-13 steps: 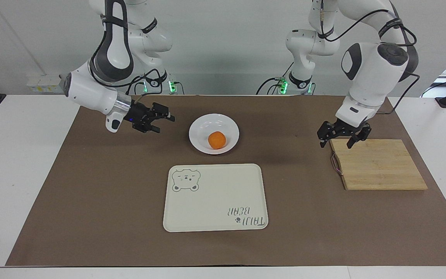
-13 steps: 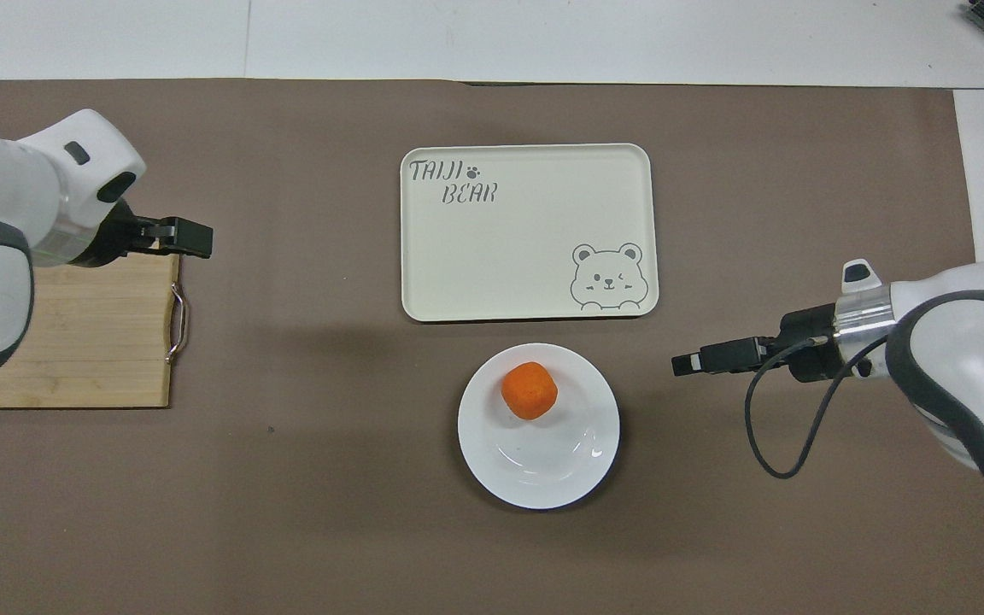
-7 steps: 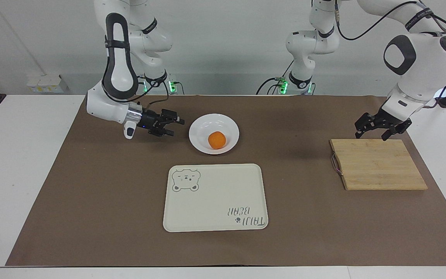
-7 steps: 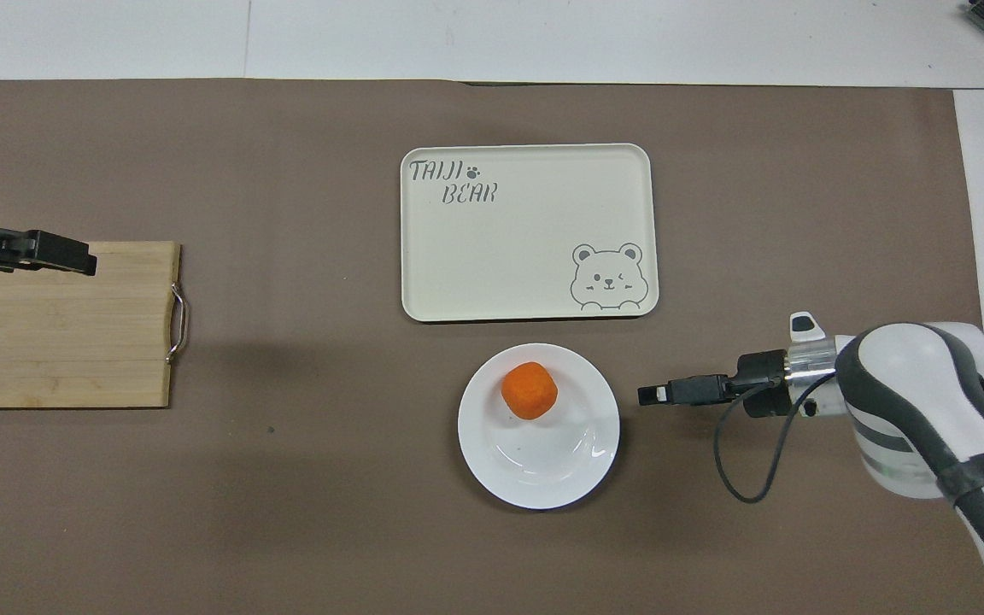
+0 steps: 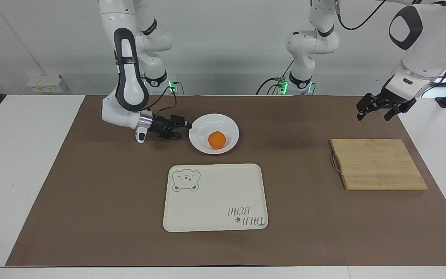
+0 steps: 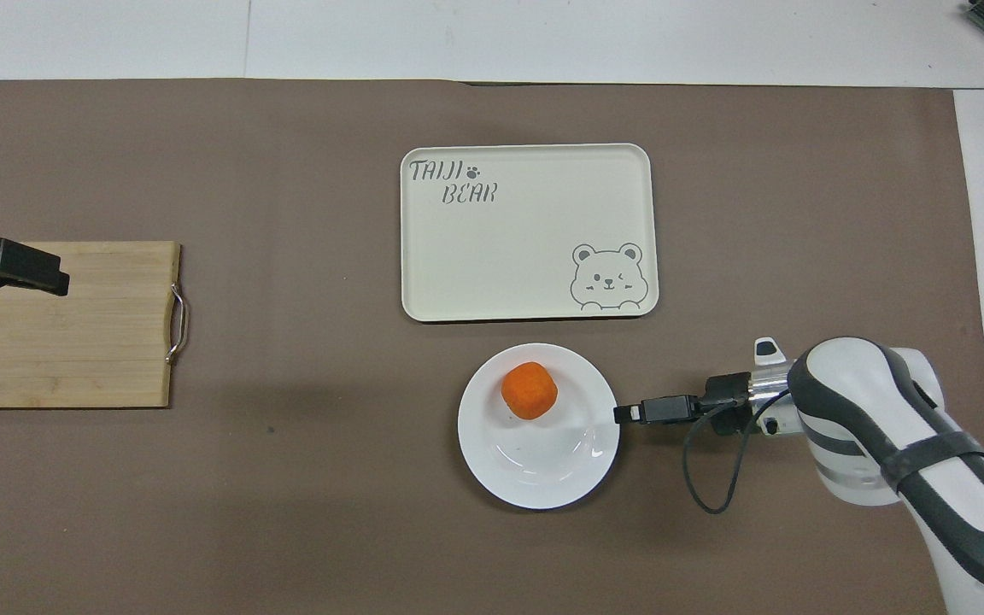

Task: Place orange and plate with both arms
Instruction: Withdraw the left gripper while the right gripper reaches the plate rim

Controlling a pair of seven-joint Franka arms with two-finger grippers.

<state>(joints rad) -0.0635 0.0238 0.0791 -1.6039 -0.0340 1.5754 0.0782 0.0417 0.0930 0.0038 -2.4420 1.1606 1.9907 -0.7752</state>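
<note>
The plate (image 5: 214, 133), orange (image 5: 217, 140) in it, lay near the robots' edge. Its rim was met by the open right gripper (image 5: 180, 126); closing was judged next. The left gripper (image 5: 381, 106), open, was drawing back.

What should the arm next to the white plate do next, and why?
Probably ease the right pincer a touch further and close on the plate rim. Its tips sit right at the rim, the orange already lies in the plate, and the tray waits bare.
</note>
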